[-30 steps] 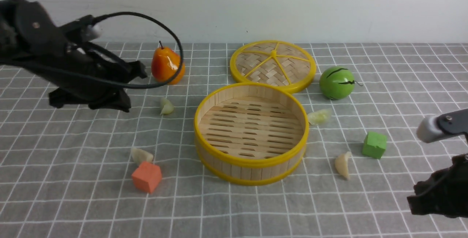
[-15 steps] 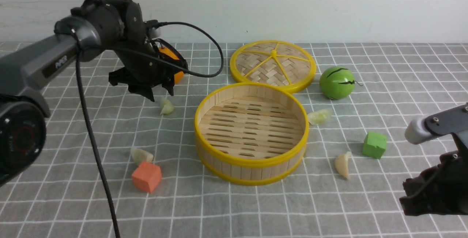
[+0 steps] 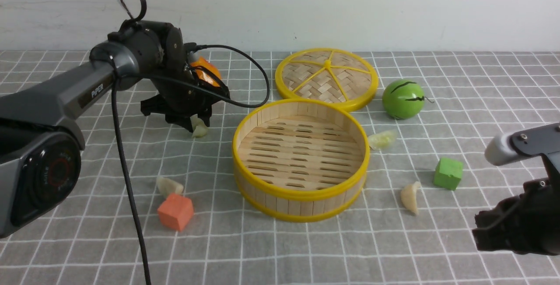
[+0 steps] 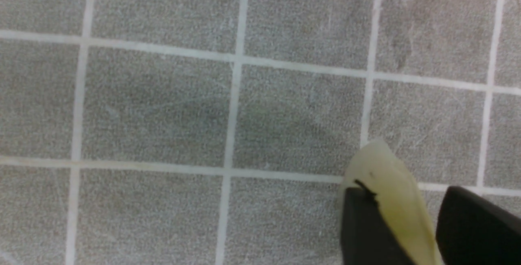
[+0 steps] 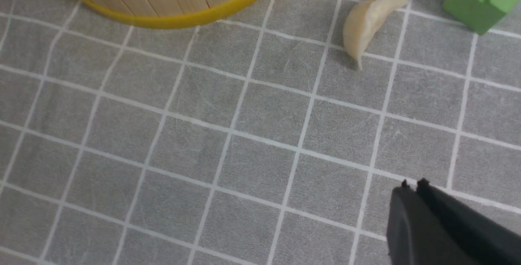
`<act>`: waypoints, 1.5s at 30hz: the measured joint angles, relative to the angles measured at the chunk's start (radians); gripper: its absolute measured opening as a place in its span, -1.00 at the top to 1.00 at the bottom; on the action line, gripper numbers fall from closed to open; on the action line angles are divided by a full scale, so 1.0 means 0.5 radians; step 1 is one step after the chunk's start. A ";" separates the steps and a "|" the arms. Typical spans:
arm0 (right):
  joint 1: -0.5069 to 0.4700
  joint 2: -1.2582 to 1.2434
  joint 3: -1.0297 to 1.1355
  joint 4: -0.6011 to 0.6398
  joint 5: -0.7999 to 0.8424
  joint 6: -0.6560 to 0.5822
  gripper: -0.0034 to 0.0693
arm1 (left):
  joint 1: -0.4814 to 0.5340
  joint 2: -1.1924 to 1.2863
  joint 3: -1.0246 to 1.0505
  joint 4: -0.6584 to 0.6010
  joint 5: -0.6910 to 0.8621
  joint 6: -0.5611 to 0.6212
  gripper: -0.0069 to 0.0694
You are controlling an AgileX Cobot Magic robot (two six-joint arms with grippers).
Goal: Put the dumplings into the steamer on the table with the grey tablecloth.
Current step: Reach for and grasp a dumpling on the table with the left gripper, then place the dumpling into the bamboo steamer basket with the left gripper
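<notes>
A dumpling [image 4: 397,200] is straddled by the left pincer [image 4: 411,226], whether gripped cannot be told. The right pincer [image 5: 415,185] is clenched, empty, near another dumpling [image 5: 366,22].

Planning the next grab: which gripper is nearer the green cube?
Right. The right gripper sits just in front of the green cube; the left gripper is across the steamer.

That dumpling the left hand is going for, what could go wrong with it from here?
1. The left hand straddles only one end of the dumpling; a grip that near the tip might let it slip or twist out on the lift.
2. The steamer has a raised yellow rim, so a low carry could knock the dumpling loose.
3. The orange pear stands just behind the arm and might get bumped as it swings away.
</notes>
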 joint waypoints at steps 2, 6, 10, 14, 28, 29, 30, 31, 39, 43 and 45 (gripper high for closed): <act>0.000 0.000 0.000 0.031 0.000 -0.001 0.88 | 0.000 0.007 -0.004 0.000 -0.005 0.002 0.33; 0.000 0.000 0.000 0.053 0.000 -0.004 0.87 | 0.000 0.013 -0.017 0.004 -0.010 0.004 0.37; 0.000 0.000 0.000 0.055 0.000 -0.006 0.86 | 0.000 0.037 -0.017 0.004 0.012 0.030 0.05; 0.000 0.000 0.000 0.055 0.000 -0.006 0.85 | 0.000 0.045 -0.017 0.001 0.057 0.034 -0.27; 0.000 0.000 0.000 0.094 -0.004 -0.008 0.84 | -0.002 0.038 -0.020 0.084 0.094 0.039 0.18; 0.000 0.000 0.000 0.101 -0.004 -0.008 0.84 | -0.002 0.033 -0.020 0.084 0.102 0.039 0.18; 0.000 0.000 0.000 0.109 -0.004 -0.008 0.84 | -0.002 0.022 -0.020 0.086 0.135 0.039 0.18; 0.000 0.000 0.000 0.111 -0.004 -0.008 0.83 | -0.002 0.018 -0.018 0.086 0.148 0.039 0.18; 0.000 0.000 0.000 0.115 -0.013 -0.008 0.82 | -0.081 -0.285 -0.009 -0.021 0.174 0.136 0.18; 0.000 0.000 0.000 0.115 -0.022 -0.008 0.81 | -0.227 -0.382 -0.016 -0.191 0.178 0.213 0.18; 0.000 0.000 0.000 0.115 -0.028 -0.008 0.80 | -0.313 -0.364 -0.016 -0.227 0.182 0.224 0.18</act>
